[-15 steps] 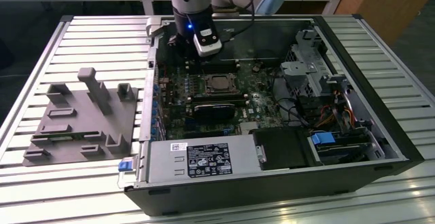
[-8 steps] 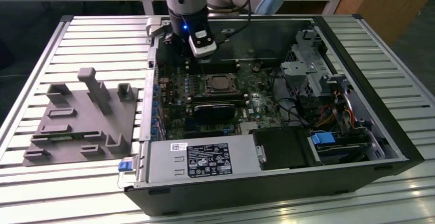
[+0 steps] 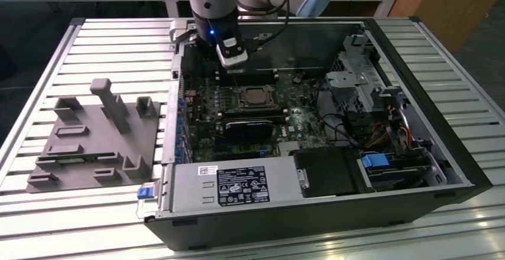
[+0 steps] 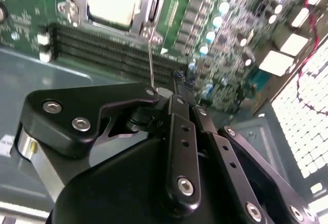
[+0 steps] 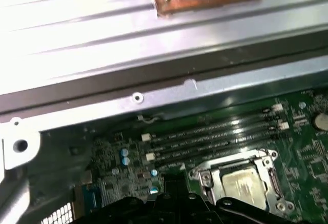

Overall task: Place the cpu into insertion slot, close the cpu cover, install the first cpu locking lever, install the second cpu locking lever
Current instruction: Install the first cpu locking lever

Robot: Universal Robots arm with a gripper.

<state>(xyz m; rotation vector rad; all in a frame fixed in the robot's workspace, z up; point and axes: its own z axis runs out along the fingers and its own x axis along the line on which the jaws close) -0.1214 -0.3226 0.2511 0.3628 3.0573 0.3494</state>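
Motherboard (image 3: 309, 122) bears cpu (image 3: 254, 96), near hand (image 3: 233, 65), not touching

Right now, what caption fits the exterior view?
Robot gripper hovers near the seated cpu inside an open computer case.

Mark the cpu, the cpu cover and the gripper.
cpu (image 5: 242, 185): first wrist view, centre of its metal top.
cpu cover (image 5: 205, 179): first wrist view, frame bar beside the cpu.
gripper (image 4: 177, 86): second wrist view, far tip of its black linkage.

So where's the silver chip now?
The cpu sits in the socket on the green motherboard, near the gripper in the exterior view; the first wrist view shows memory slots right beside it.
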